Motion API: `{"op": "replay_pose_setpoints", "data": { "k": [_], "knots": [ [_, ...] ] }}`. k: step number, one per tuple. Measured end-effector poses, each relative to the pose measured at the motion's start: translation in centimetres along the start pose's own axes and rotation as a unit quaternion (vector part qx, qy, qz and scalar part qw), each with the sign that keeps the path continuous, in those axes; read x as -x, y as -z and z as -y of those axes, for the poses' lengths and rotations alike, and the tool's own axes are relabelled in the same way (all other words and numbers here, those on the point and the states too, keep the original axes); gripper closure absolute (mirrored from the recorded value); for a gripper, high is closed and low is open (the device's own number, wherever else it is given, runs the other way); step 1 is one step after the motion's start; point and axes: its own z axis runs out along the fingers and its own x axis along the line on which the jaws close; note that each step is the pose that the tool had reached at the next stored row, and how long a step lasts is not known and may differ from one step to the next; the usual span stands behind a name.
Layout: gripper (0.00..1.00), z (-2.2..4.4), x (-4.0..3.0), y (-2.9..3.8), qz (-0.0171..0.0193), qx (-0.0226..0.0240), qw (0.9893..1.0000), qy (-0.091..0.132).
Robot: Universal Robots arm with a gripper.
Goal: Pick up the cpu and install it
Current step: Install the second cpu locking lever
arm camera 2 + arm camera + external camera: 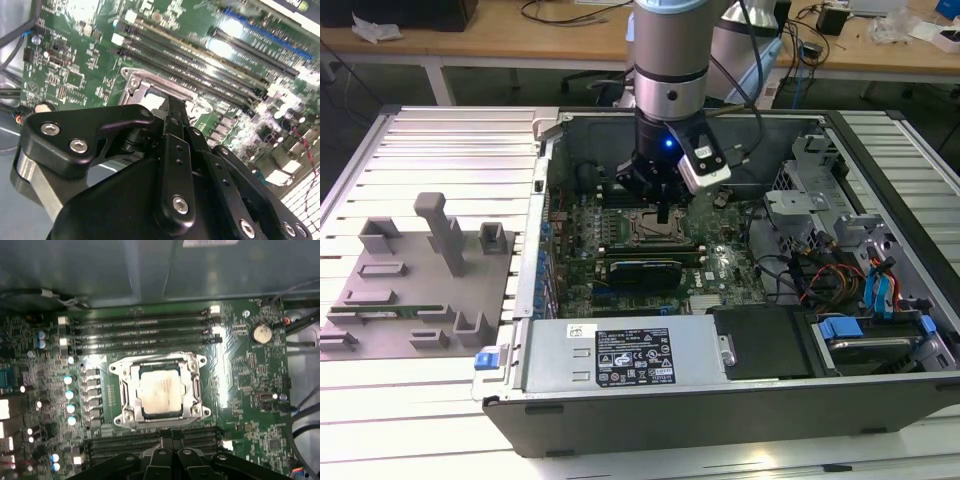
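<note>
The cpu [160, 392] lies flat inside the socket [159, 390] frame on the motherboard [250, 385]. The pincer [170, 447] hangs just beside that socket, fingers apparently drawn together, holding nothing.

A long wooden bench [470, 45] with white legs runs along the back of the room in the exterior view. On it lie black cables [560, 12], a crumpled white cloth [375, 30] toward the exterior view's left, and small devices with wires [835, 20] toward the exterior view's right. The floor [510, 85] beneath the bench is dark and in shadow. In front stands a pale worktable [450, 130] of ribbed metal slats. A grey moulded tray [415, 280] with raised blocks and 1 tall post sits on it at the exterior view's left. Light from above glints off the slats near the front edge.
</note>
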Motion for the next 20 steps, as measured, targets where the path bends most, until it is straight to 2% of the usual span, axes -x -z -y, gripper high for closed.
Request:
{"op": "replay_pose_setpoints", "data": {
  "k": [2, 7, 8, 10, 18, 20],
  "knots": [
    [0.89, 0.64, 0.06, -0.05, 0.0, 0.0007, 1.0, 0.0],
    [0.89, 1.3, 0.09, -0.25, -0.0001, 0.0016, 1.0, 0.003],
    [0.89, 1.45, -0.38, -0.45, -0.0001, 0.0015, 1.0, 0.003],
    [0.89, 1.48, -0.73, -0.57, -0.0001, 0.002, 1.0, 0.003],
    [0.89, 1.5, -1.0, -0.77, -0.0002, 0.0034, 1.0, 0.003],
    [0.89, 1.53, -1.34, -0.95, -0.0002, 0.0039, 1.0, 0.003]
  ]
}}
